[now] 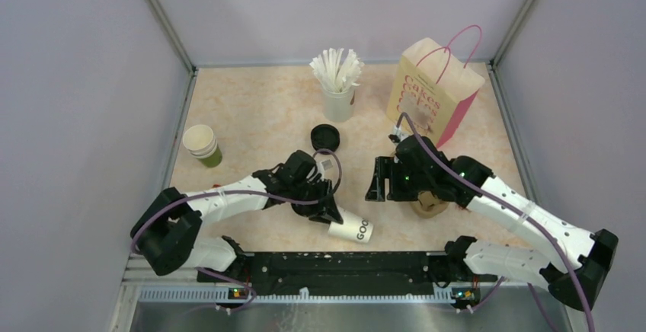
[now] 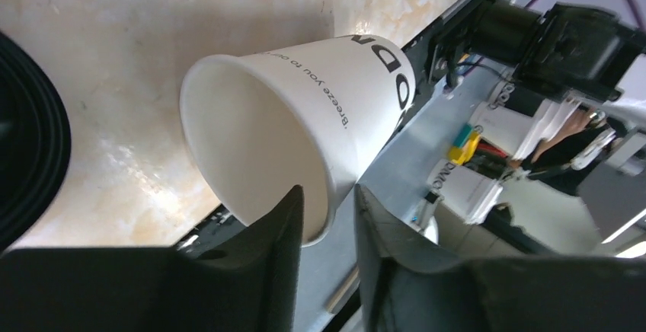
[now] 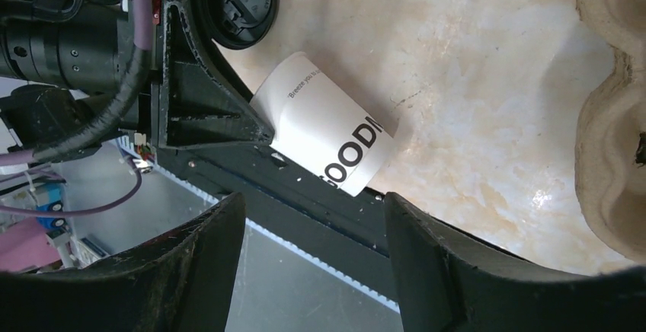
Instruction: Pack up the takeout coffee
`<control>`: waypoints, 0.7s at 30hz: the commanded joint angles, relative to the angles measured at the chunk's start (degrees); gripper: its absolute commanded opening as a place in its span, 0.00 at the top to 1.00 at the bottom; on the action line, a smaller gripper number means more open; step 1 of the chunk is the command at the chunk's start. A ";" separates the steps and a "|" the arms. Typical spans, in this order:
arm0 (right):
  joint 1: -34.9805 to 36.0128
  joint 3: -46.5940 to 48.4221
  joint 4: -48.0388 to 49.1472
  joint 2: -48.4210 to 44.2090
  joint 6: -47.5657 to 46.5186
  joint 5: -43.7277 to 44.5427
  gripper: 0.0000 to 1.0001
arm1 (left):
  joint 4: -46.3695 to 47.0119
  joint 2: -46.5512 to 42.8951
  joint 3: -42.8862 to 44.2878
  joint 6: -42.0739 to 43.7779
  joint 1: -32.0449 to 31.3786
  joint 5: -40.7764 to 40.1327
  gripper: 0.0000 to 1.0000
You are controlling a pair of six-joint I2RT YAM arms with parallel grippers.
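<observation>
The left hand (image 1: 330, 214) pinches the rim of the small white paper cup (image 1: 355, 229), which is tipped sideways, its base pointing right in the frame.

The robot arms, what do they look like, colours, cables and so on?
The left arm and right arm have white links with black joints, and a purple cable along each. The left gripper and right gripper are black, with two tapered fingers.

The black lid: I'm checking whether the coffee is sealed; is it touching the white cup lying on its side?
Apart. The right wrist view shows bare tabletop between the black lid and the white cup.
</observation>
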 commanded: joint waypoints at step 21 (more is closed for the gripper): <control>0.13 9.06 -3.75 -9.89 -1.22 17.25 0.34 | -42.41 23.27 52.15 17.88 -11.45 -34.26 1.00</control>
